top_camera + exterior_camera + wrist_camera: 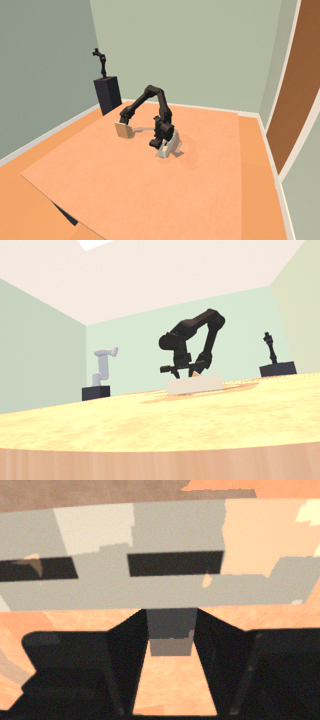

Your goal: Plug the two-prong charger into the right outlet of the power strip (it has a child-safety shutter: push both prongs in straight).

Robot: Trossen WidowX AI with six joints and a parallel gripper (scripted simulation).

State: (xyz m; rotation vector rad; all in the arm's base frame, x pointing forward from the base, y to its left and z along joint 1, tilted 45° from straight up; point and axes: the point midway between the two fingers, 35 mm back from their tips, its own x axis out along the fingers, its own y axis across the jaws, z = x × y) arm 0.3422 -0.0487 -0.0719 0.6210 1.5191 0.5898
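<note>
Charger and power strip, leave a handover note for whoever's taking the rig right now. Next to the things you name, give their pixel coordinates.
Gripper point(162, 147) point(184, 376) point(169, 610): shut on the charger point(171, 625), low beside the power strip.
Power strip point(163, 153) point(195, 384) point(100, 592): on the table; two dark slots show in the wrist view.
Done: charger grasped.
Left: it appears not plugged in yet; line it up with the right outlet and push both prongs in straight. The prongs can't be made out, so check their angle first.

Cropped and covered parts around the power strip point(162, 152) point(194, 384) point(100, 592)

The wrist view cuts off its left slot point(55, 570); the charger's prongs cannot be made out; the bench's point(129, 193) point(129, 423) near corner falls outside the top view.
</note>
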